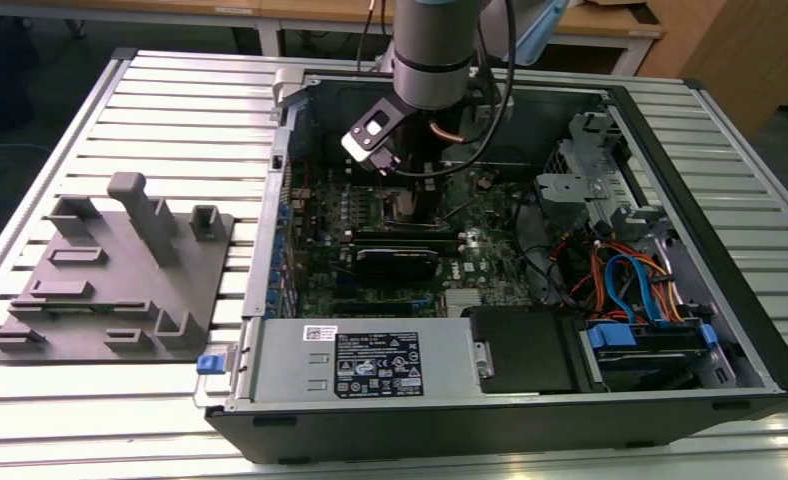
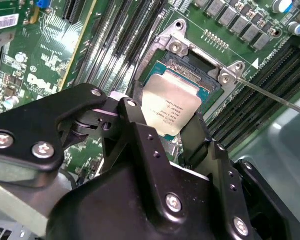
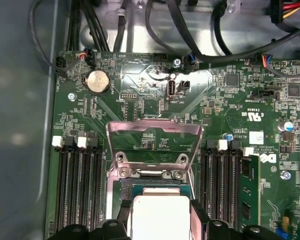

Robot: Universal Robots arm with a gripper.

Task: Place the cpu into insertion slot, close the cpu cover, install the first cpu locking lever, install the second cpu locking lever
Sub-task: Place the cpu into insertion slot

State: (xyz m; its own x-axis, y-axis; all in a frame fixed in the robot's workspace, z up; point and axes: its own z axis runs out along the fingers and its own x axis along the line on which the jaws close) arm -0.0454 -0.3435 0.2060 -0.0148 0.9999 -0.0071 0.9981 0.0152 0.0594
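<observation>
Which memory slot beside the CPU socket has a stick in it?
The slot farthest from the insertion slot, in the bank by the white sticker: a green stick stands in it; the others are empty.

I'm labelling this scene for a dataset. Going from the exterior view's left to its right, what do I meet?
Grey fixture plate → robot arm over the open computer case → blue and orange cables.

cpu (image 2: 171, 107) top: silver-grey metal, satin, smooth.
cpu cover (image 3: 154, 129): bare silvery sheet metal, shiny.
my gripper (image 2: 166, 127): black, matt; I note bright metal screws (image 2: 173, 201).
motherboard (image 3: 230, 110): green, glossy.
table (image 1: 181, 110): ribbed pale metal.
</observation>
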